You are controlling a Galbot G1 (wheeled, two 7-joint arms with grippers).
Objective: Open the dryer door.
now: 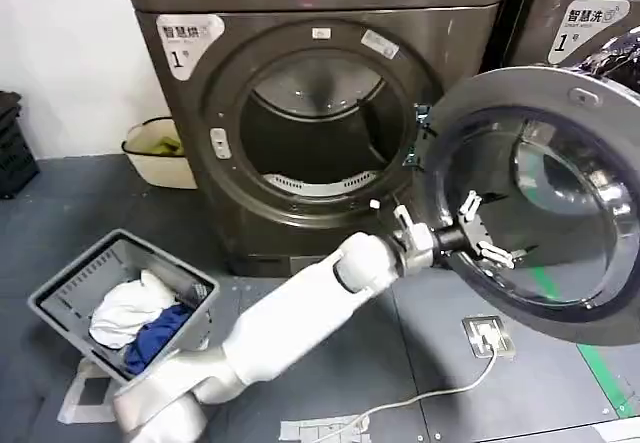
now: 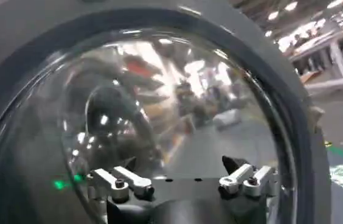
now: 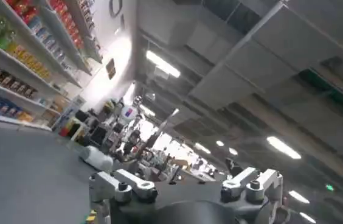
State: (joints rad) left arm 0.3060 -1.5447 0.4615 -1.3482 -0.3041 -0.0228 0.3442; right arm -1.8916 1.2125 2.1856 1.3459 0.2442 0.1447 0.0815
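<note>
The dryer door stands swung wide open to the right of the machine, its grey plastic back face and bulging glass centre turned toward me. The drum opening is exposed. My left arm reaches across from the lower left, and my left gripper is open right at the lower left rim of the glass bowl, holding nothing. In the left wrist view the door looms just ahead of the spread left gripper. My right gripper is open, pointed up toward a ceiling and shelves.
A grey laundry basket with white and blue clothes sits on the floor at the left. A beige bin stands by the wall. A second dark machine is behind the door. A floor socket with cable lies below the door.
</note>
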